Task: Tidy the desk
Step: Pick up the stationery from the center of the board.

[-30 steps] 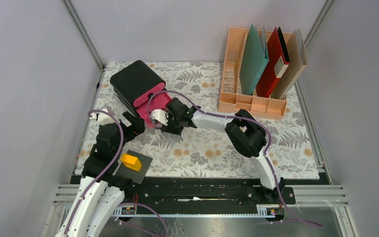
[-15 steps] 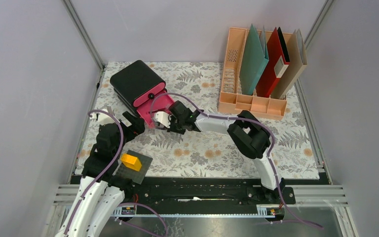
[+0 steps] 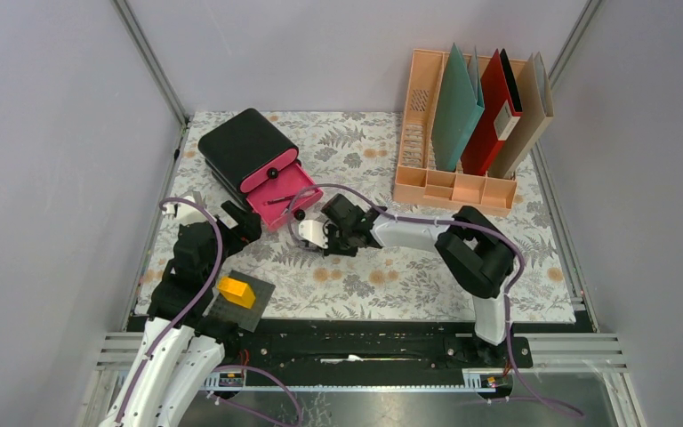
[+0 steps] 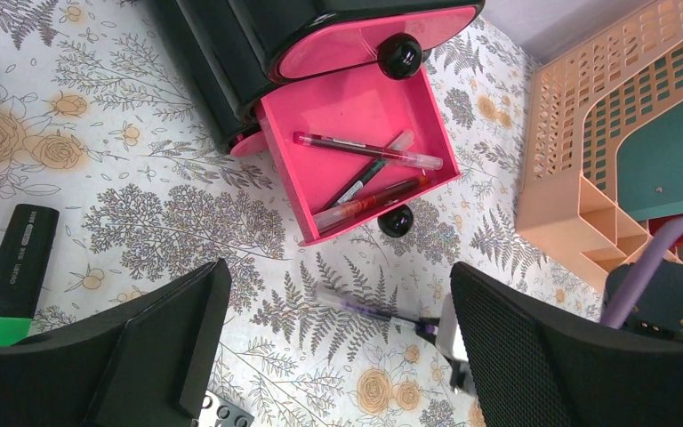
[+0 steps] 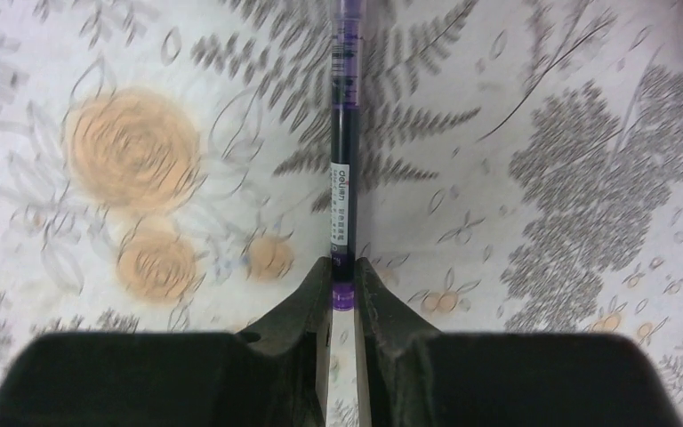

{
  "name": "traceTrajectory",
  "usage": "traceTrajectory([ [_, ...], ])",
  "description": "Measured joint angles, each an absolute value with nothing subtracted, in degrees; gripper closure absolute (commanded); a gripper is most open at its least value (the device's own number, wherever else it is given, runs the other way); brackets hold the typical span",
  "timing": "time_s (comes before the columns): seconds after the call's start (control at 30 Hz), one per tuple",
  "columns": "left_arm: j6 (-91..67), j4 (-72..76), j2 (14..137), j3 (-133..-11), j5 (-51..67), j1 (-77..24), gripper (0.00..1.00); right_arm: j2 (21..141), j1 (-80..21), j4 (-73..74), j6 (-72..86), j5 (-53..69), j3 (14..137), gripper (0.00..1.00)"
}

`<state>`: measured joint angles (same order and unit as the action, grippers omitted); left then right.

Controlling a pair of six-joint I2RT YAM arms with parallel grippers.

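The desk is covered in a fern-and-flower cloth. My right gripper is shut on the end of a purple pen, which points away from it just above the cloth. In the top view that gripper hangs just in front of the open pink drawer of a black box. The pen also shows in the left wrist view, below the drawer, which holds several pens. My left gripper is open and empty, at the left of the desk.
A peach file rack with upright folders stands at the back right. Two black highlighters lie to the left of the drawer box. A yellow brick sits on a dark plate by the left arm.
My right gripper has closed on the pen and drawn back from the drawer front, toward the right and the near edge. The left arm has not moved.
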<state>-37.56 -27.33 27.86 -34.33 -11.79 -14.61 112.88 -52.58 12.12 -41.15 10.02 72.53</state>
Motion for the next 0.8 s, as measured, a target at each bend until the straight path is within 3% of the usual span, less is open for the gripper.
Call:
traceTrajectory([
  [0.43, -37.6, -27.2, 26.5, -34.3, -11.1, -14.6, 0.01, 109.2, -52.6, 20.6, -45.3, 10.2, 70.2, 0.58],
  [0.8, -37.4, -27.4, 25.3, -34.4, -11.2, -14.6, 0.01, 118.7, -52.7, 24.6, -43.7, 13.8, 83.8, 0.58],
])
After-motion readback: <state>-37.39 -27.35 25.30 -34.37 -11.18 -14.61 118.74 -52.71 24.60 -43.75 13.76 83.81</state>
